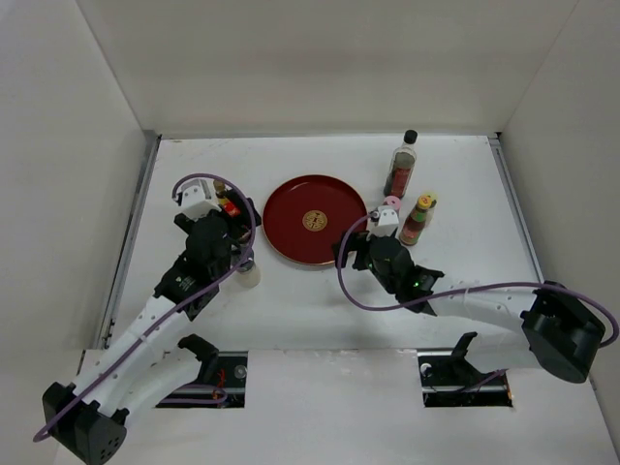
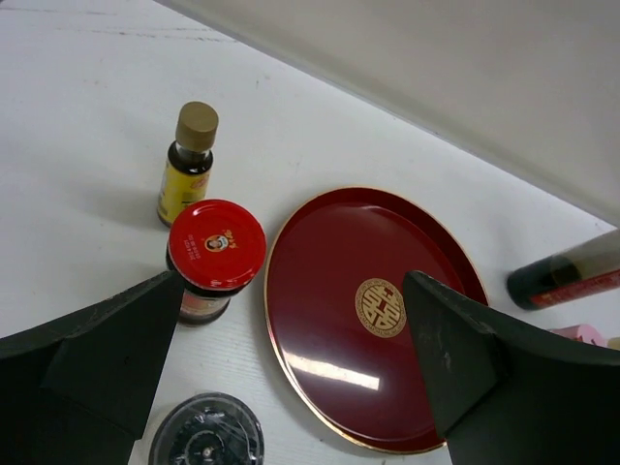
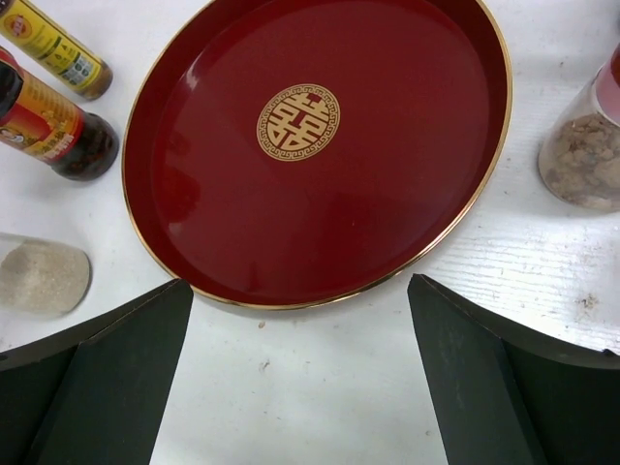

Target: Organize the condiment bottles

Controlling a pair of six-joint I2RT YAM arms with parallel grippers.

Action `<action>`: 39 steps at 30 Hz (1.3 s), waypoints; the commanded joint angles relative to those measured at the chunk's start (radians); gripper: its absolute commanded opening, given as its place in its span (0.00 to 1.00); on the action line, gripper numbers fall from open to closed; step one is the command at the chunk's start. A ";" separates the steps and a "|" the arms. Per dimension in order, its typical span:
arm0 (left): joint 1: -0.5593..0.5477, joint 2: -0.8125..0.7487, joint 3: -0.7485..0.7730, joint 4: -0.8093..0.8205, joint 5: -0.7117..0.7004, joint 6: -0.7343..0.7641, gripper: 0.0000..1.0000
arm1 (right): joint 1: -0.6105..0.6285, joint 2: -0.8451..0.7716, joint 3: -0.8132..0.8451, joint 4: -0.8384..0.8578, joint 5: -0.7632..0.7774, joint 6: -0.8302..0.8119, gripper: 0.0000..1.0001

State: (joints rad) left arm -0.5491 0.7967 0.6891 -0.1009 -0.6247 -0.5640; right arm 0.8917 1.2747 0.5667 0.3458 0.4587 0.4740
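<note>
Bottles (image 1: 418,220) stood on the bench (image 1: 320,320) around the red tray (image 1: 286,228). A red-lid jar (image 2: 216,247) and a yellow-cap bottle (image 2: 189,160) were on its left. A tall bottle (image 1: 403,165) and a pink-cap shaker (image 1: 390,205) were on its right. My left hand (image 2: 293,291) and my right hand (image 3: 300,286) were both spread wide, holding nothing.

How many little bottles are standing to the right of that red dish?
3. The tall black-capped bottle stands farthest back, the pink-capped shaker nearest the tray, the yellow-capped bottle to its right. The right arm could hide another.
</note>
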 commanded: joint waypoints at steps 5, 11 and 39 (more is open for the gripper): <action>-0.001 -0.089 -0.054 0.082 -0.041 -0.016 1.00 | 0.014 0.006 0.048 0.033 0.012 -0.043 1.00; 0.019 -0.077 -0.089 0.067 -0.205 -0.080 1.00 | 0.062 -0.043 0.044 0.090 -0.002 -0.078 1.00; 0.208 -0.002 -0.180 0.084 -0.207 -0.129 0.48 | -0.357 0.092 0.689 -0.336 -0.057 -0.178 0.61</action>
State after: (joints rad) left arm -0.3428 0.8177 0.5449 -0.0727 -0.8398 -0.6849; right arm 0.6285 1.3285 1.1435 0.1059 0.3702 0.3435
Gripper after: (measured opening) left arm 0.448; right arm 0.579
